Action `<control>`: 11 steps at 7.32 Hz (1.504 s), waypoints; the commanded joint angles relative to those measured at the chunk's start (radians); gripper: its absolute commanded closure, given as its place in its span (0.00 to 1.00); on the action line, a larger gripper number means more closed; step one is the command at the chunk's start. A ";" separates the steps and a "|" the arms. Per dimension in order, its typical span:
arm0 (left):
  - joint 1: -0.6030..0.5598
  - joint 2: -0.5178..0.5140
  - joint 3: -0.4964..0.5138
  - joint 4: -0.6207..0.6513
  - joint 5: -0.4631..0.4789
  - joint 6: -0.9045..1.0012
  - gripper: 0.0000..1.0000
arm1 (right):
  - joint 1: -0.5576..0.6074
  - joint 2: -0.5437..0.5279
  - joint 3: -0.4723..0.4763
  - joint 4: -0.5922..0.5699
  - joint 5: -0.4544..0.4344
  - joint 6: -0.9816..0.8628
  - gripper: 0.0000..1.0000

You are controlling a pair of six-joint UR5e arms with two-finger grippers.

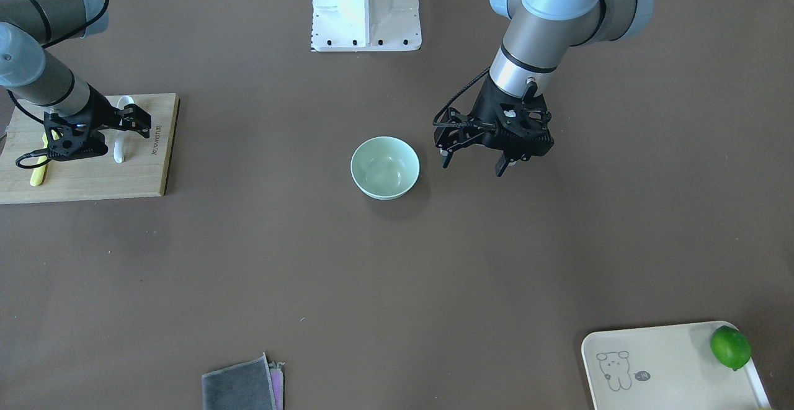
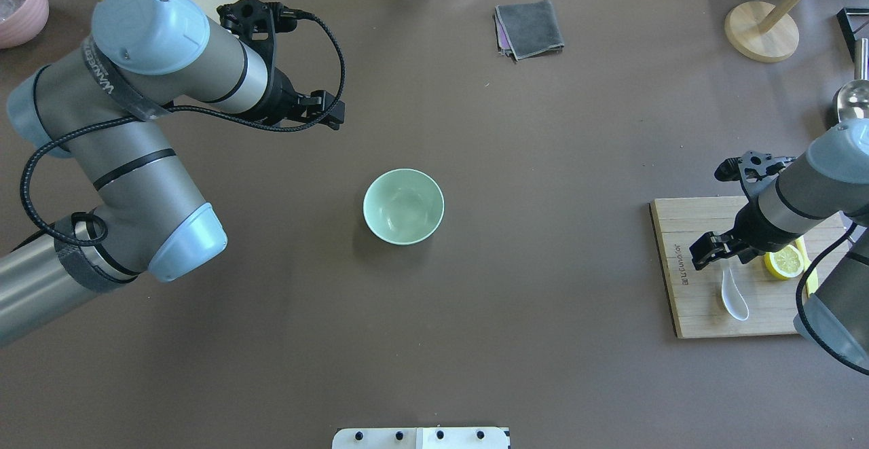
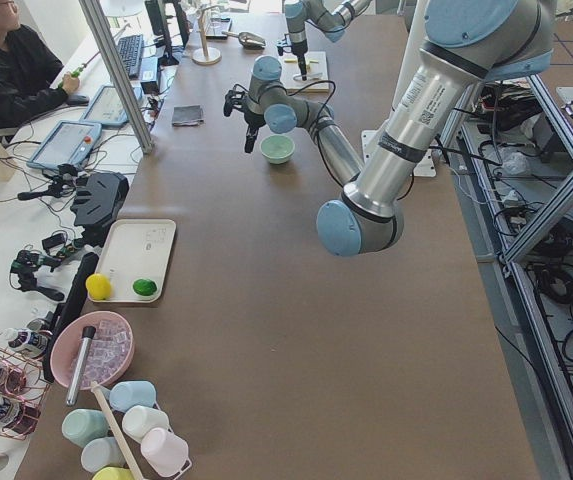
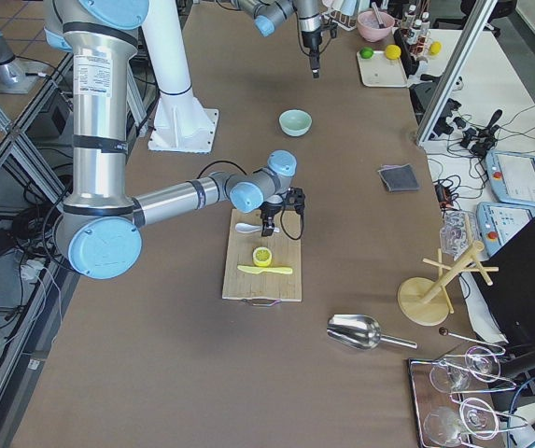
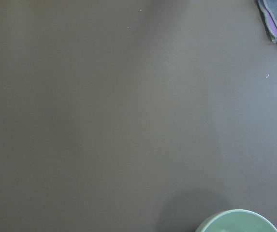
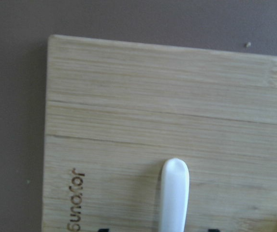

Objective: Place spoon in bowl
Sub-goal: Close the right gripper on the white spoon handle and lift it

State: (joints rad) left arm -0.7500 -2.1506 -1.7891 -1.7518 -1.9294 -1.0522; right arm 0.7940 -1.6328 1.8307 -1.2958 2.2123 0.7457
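The white spoon (image 1: pixel 119 144) lies on a wooden cutting board (image 1: pixel 87 177) at the table's right end; it also shows in the overhead view (image 2: pixel 734 297). My right gripper (image 1: pixel 118 134) is open and low over the board. In the right wrist view its fingertips (image 6: pixel 102 229) stand either side of the spoon's handle (image 6: pixel 173 193), not closed on it. The mint-green bowl (image 1: pixel 384 167) stands empty mid-table, also in the overhead view (image 2: pixel 403 206). My left gripper (image 1: pixel 473 165) is open and empty, hovering just beside the bowl. The left wrist view catches the bowl's rim (image 5: pixel 237 221).
A lemon slice (image 2: pixel 785 261) and a slim yellow knife (image 1: pixel 38 171) lie on the board beside the spoon. A cream tray (image 1: pixel 664 366) with a lime (image 1: pixel 731 347) sits at the far left corner. A folded grey cloth (image 2: pixel 529 28) lies at the far edge.
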 commanded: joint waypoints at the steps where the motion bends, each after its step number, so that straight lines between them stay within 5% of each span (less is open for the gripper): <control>1: 0.001 0.002 -0.001 -0.002 -0.002 0.000 0.02 | 0.001 -0.018 0.010 0.001 0.000 0.000 0.78; 2: 0.001 0.002 -0.001 -0.002 -0.002 0.000 0.02 | -0.001 -0.018 0.010 0.001 -0.022 0.000 1.00; 8: -0.026 0.030 -0.007 0.001 -0.002 0.073 0.02 | 0.134 0.036 0.159 -0.013 0.064 0.000 1.00; 9: -0.081 0.082 -0.013 0.001 -0.006 0.301 0.02 | 0.146 0.110 0.154 -0.014 0.063 0.003 1.00; 11: -0.206 0.165 -0.015 -0.002 -0.040 0.376 0.02 | 0.122 0.338 0.102 -0.133 0.014 0.094 1.00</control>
State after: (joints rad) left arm -0.8771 -2.0349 -1.8018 -1.7512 -1.9449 -0.7336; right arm 0.9292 -1.4354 1.9621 -1.3583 2.2591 0.7852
